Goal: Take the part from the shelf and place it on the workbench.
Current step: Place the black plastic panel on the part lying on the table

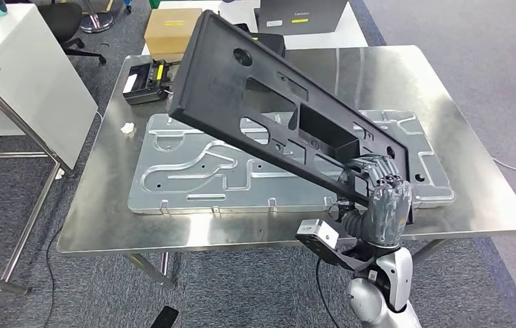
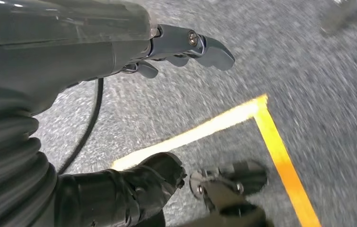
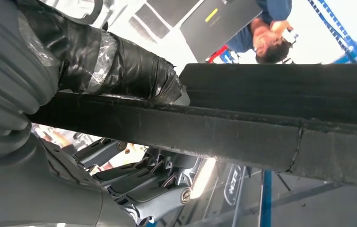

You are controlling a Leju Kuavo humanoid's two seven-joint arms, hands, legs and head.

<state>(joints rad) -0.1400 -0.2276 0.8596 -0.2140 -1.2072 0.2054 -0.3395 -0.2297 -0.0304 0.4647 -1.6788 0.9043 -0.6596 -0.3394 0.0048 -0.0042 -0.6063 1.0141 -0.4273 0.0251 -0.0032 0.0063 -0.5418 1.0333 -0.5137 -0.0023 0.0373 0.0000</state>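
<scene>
The robot's right hand (image 1: pixel 381 186) grips one end of a long black panel (image 1: pixel 268 102), its fingers wrapped over the panel's edge. From the hand, the panel slopes up and away to the far left, held in the air above a shiny metal workbench (image 1: pixel 378 75). The panel has several cut-out holes and a box-shaped recess close to the hand. Directly below the panel and just beyond the hand, a flat grey metal plate (image 1: pixel 186 171) with winding grooves lies on the workbench. Farther from the hand, near the panel's raised end, a small black device (image 1: pixel 142 80) with a yellow label sits at the far left of the bench, and a brown cardboard box (image 1: pixel 171 29) stands behind it.

In the right wrist view, the taped thumb (image 3: pixel 119 66) presses on the panel's dark edge (image 3: pixel 242 127).

The left hand (image 2: pixel 186 45) hangs over grey carpet (image 2: pixel 318 85) marked with yellow tape (image 2: pixel 261 123). Its fingers are loosely spread and hold nothing.
</scene>
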